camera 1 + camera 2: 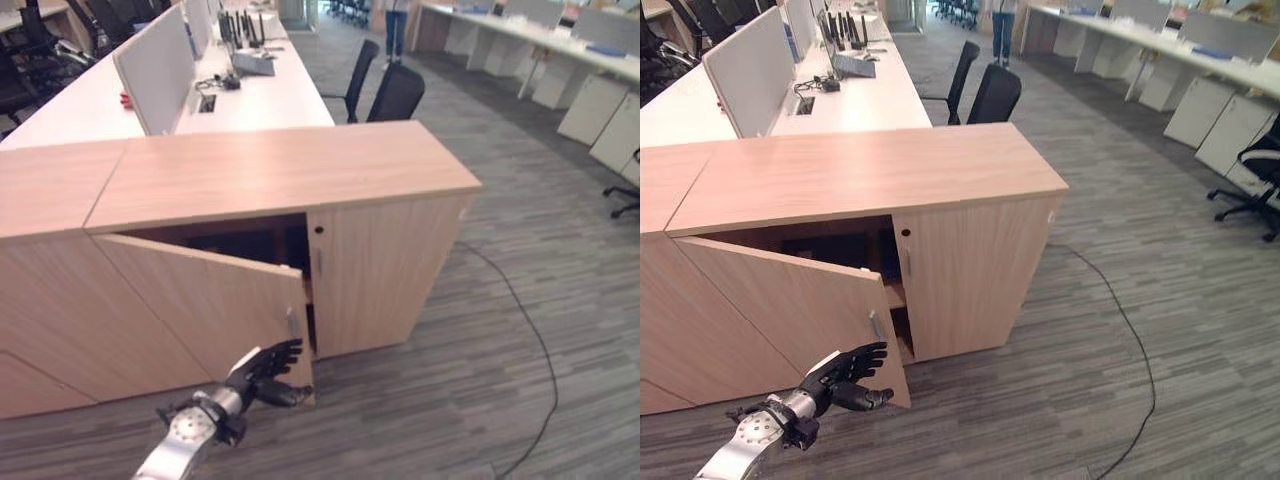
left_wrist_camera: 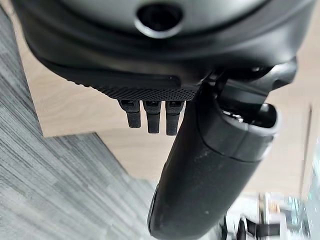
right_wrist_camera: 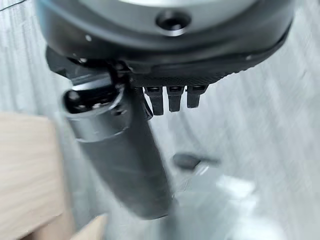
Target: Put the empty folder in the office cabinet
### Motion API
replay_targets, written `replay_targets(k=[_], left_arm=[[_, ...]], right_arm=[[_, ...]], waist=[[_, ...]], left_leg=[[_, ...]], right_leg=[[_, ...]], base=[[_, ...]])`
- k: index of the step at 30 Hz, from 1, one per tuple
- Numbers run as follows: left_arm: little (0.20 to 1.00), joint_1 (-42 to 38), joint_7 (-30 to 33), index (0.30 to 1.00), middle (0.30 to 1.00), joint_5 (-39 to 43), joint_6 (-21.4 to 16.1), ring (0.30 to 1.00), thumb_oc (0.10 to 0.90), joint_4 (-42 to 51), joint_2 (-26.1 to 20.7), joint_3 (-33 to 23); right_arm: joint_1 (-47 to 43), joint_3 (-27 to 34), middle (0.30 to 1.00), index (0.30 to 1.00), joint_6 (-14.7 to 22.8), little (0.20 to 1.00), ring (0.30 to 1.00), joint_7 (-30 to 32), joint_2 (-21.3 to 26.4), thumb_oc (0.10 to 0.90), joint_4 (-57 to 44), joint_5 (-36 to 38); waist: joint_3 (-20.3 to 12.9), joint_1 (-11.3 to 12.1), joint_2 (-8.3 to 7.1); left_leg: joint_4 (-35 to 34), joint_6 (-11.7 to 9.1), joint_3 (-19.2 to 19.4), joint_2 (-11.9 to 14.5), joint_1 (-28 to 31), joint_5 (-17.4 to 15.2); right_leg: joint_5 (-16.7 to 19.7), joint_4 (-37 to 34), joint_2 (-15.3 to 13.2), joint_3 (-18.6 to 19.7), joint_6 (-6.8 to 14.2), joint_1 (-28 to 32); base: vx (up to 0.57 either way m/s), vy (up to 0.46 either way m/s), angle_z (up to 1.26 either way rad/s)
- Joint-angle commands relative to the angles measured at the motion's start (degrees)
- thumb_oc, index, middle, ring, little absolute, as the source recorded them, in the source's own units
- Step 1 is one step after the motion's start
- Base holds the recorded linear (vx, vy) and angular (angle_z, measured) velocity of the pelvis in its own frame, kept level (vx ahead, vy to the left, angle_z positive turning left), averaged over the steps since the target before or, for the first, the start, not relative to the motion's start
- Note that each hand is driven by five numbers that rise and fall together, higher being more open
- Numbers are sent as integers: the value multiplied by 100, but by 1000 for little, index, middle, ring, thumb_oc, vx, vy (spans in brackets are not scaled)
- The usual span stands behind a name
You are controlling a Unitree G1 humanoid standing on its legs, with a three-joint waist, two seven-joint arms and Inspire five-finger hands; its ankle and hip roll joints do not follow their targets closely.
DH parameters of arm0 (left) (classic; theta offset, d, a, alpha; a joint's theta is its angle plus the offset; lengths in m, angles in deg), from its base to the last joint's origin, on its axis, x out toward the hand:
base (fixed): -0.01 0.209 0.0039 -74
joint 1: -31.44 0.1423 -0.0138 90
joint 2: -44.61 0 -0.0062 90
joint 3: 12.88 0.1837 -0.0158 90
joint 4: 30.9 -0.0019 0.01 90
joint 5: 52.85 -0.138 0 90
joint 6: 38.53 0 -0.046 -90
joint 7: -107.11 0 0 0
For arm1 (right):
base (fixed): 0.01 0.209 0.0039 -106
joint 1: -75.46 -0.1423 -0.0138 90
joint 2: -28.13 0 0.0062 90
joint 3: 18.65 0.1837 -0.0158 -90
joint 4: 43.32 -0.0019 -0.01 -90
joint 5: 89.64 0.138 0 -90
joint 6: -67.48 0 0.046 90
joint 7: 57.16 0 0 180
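Wooden cabinet door [image 1: 205, 300] ajar, left hand [image 1: 262, 372] reaching, fingers [image 1: 282, 350] spread.

I see the cabinet [image 1: 280, 180], a low light-wood unit on the carpet, at about nine o'clock from centre. Its left door [image 1: 215, 300] stands partly open, swung outward and showing a dark interior behind it; a small metal handle sits near its free edge. Its right door [image 1: 385, 275] is closed.
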Motion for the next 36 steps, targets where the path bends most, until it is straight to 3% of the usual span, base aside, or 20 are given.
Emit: replay_targets(k=[1, 3, 5, 11, 14, 15, 16, 22, 26, 32, 36], left_arm=[[900, -334, -98, 900, 900, 89, -754, 900, 800, 899, -273, -316], [900, -440, 1, 900, 900, -7, -763, 900, 800, 838, -335, -357], [900, -514, 57, 900, 900, -68, -768, 900, 800, 784, -344, -376], [900, -1360, 435, 900, 900, -983, -926, 900, 800, 279, -670, -429], [900, -2527, 899, 900, 900, -1646, -885, 900, 800, -801, -979, -383], [900, -2549, 904, 900, 900, -1646, -893, 900, 800, -819, -976, -366], [900, -3062, 1033, 900, 900, -1979, -816, 900, 800, -1326, -1262, -284], [900, -4629, 1386, 900, 900, -2747, -635, 900, 800, -3173, -1946, 540], [900, -5461, 1654, 900, 900, -2714, -615, 900, 800, -4265, -2117, 846], [900, -6083, 1970, 900, 900, -2349, -584, 900, 800, -4981, -2222, 960], [900, -5856, 2013, 900, 900, -2207, -594, 900, 800, -4928, -2040, 857]], right_arm=[[145, -246, 900, 900, -23, 900, 900, -41, -4, 800, 96, -147], [88, -259, 900, 900, -17, 900, 900, -21, -49, 800, 42, -51], [100, -253, 900, 900, -20, 900, 900, -22, -77, 800, 19, -8], [200, -189, 900, 900, -34, 900, 900, -124, -69, 800, -69, 48], [313, -150, 900, 900, -62, 900, 900, -185, 54, 800, -62, -105], [312, -141, 900, 900, -64, 900, 900, -185, 51, 800, -63, -106], [351, -123, 900, 900, -78, 900, 900, -199, 111, 800, -86, -99], [528, -60, 900, 900, -89, 900, 900, -258, 215, 800, -137, 41], [601, -121, 900, 900, -68, 900, 900, -221, 183, 800, -116, 211], [532, -313, 900, 900, -11, 900, 900, -92, 59, 800, -196, 376], [431, -430, 900, 900, 5, 900, 900, -27, -49, 800, -205, 441]], waist=[[-27, 140, 34], [15, 161, 96], [-13, 153, 122], [-142, 56, 202], [-273, -137, 266], [-275, -124, 264], [-347, -204, 314], [-476, -393, 371], [-528, -481, 371], [-589, -510, 356], [-610, -471, 334]], left_leg=[[509, 590, -450, -642, -212, -794], [651, 566, -672, -837, -354, -837], [604, 570, -643, -836, -326, -833], [-247, 609, -477, -976, 302, -764], [-890, 637, -352, -1075, 540, -558], [-913, 638, -346, -1076, 547, -544], [-1146, 662, -311, -1114, 641, -464], [-1441, 683, -195, -1167, 765, -384], [-1441, 695, -188, -1176, 772, -395], [-1441, 707, -170, -1177, 726, -396], [-1441, 707, -198, -1179, 698, -387]], right_leg=[[-553, -46, -42, -70, 632, 41], [-514, -46, -62, -60, 631, 89], [-526, -46, -61, -69, 635, 137], [-483, -46, -128, -82, 755, 282], [-370, -2, -233, 27, 867, 130], [-371, 3, -234, 32, 867, 121], [-344, 24, -256, 76, 911, 63], [-304, 5, -319, 83, 1004, 29], [-280, -7, -347, 74, 1044, 18], [-240, -31, -358, 118, 1070, -37], [-239, -46, -364, 88, 1073, -50]], base=[[16, 82, -45], [-10, 64, -37], [25, 55, 1], [54, 106, 2], [6, 111, 2], [15, 149, -13], [21, 92, -26], [11, 67, -22], [0, 0, 0], [0, 0, 0], [0, 0, 0]])
